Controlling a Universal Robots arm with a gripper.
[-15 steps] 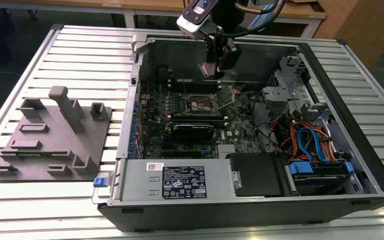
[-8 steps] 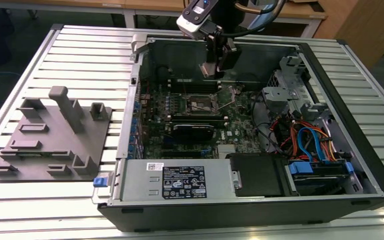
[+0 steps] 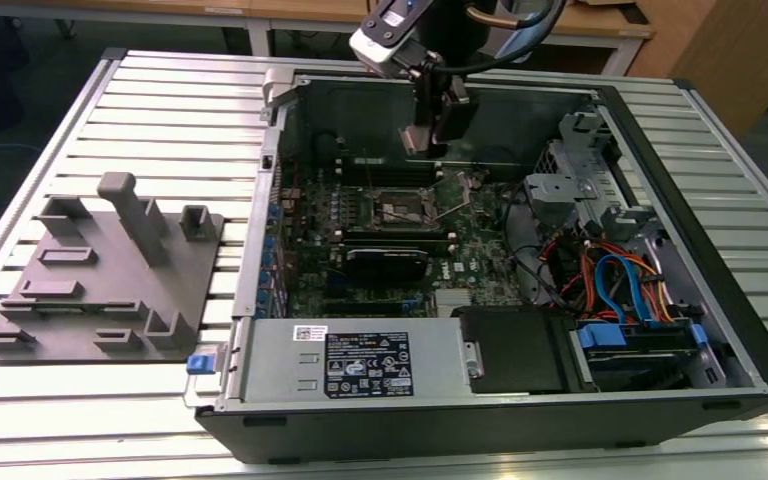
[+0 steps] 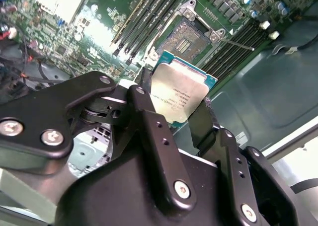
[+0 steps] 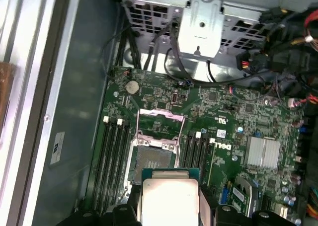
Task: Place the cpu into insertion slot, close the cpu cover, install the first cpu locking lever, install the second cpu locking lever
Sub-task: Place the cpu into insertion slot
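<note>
Exterior view: your pincer [image 3: 426, 138] hangs over the motherboard [image 3: 471, 262]. Second wrist view: it grips the cpu [image 4: 180, 93] by opposite edges between its jaws, silver top facing the camera. First wrist view: the near-square cpu [image 5: 169, 198] juts past the jaws toward the open socket [image 5: 151, 161].

Your exterior view looks down from high and well back, taking in the whole computer case [image 3: 491, 428] around the insertion slot [image 3: 408, 208]. Both wrist views sit close above that slot, facing it from different sides; they share it and the cpu [image 4: 181, 94].
</note>
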